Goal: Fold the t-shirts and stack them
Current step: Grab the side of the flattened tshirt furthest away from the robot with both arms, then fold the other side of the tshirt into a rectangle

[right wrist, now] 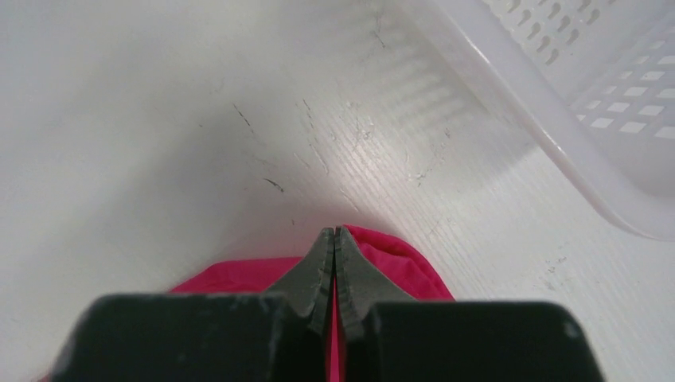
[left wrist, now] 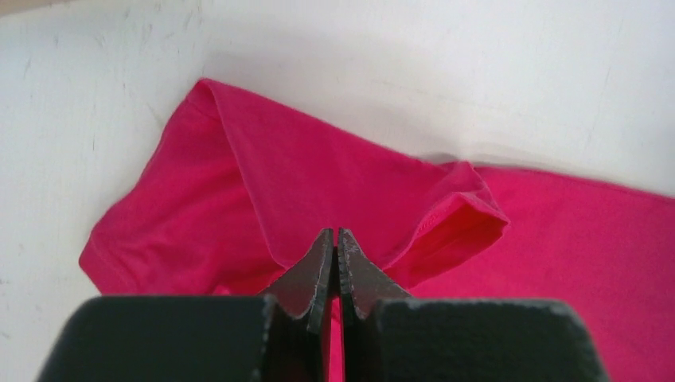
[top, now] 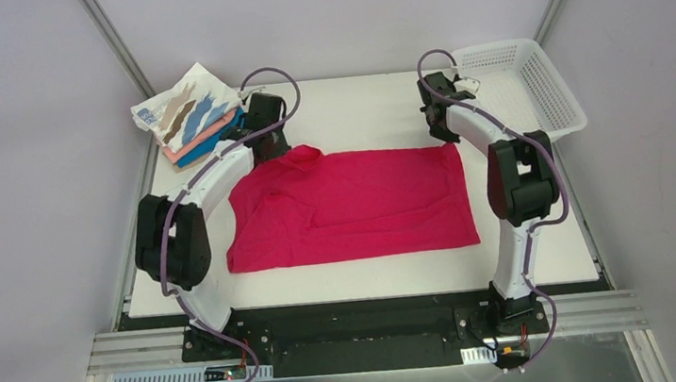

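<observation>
The crimson-pink t-shirt (top: 355, 206) lies spread across the middle of the white table. My left gripper (top: 279, 148) is shut on the shirt's far left part, by the sleeve; in the left wrist view the cloth (left wrist: 318, 183) rises into the closed jaws of this gripper (left wrist: 335, 235). My right gripper (top: 443, 132) is shut on the shirt's far right corner, whose cloth (right wrist: 394, 263) shows pinched in that gripper (right wrist: 334, 234) in the right wrist view. A stack of folded t-shirts (top: 189, 119), white streaked one on top over salmon and blue, sits at the far left corner.
A white plastic mesh basket (top: 522, 86) stands at the far right corner, close to my right gripper; its wall shows in the right wrist view (right wrist: 557, 119). Grey walls enclose the table (top: 371, 268) on three sides.
</observation>
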Available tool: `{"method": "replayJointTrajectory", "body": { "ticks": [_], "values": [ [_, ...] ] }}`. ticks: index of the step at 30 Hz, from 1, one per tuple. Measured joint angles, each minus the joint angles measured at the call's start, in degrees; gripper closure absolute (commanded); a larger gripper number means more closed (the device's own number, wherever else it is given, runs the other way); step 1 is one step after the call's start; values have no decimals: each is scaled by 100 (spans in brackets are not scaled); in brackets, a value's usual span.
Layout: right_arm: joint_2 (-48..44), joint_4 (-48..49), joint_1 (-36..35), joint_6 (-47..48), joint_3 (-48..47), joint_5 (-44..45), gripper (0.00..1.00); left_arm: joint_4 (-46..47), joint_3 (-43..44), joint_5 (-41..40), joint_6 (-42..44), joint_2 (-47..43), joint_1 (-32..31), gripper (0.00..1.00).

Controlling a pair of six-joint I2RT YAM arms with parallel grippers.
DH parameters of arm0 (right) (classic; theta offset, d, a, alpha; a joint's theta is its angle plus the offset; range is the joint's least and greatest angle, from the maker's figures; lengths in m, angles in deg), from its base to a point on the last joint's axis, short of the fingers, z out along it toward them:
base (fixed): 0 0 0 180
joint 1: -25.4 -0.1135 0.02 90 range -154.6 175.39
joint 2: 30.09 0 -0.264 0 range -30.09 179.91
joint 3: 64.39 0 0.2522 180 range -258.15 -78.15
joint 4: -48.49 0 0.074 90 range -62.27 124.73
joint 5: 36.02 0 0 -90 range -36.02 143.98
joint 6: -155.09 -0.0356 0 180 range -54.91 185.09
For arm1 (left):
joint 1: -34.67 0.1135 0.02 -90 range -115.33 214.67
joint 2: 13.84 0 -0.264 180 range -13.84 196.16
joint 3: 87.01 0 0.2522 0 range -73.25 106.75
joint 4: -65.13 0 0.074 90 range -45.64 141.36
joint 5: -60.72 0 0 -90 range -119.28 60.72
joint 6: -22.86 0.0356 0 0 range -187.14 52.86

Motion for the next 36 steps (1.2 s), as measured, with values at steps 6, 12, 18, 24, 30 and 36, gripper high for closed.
{"method": "replayJointTrajectory", "body": {
  "ticks": [6, 12, 18, 24, 30, 36],
  "values": [
    [-87, 42, -17, 111, 334, 28, 100, -293, -660, -76, -256, -721, -188, 100],
    [-428, 52, -44, 247, 802, 81, 100, -743, -1266, -149, -680, -1602, -385, 100],
    [-940, 127, -81, 367, 1121, 168, 100, -1165, -1663, -291, -1071, -2437, -715, 100],
    [-1117, 219, -94, 470, 1296, 175, 100, -1578, -1969, -446, -1537, -2997, -964, 100],
    [-1145, 286, -109, 529, 1423, 133, 100, -1884, -2133, -409, -1895, -3246, -1386, 100],
    [-1154, 345, -118, 522, 1504, 61, 100, -2090, -2465, -249, -2065, -3329, -1729, 100]
  ]
}}
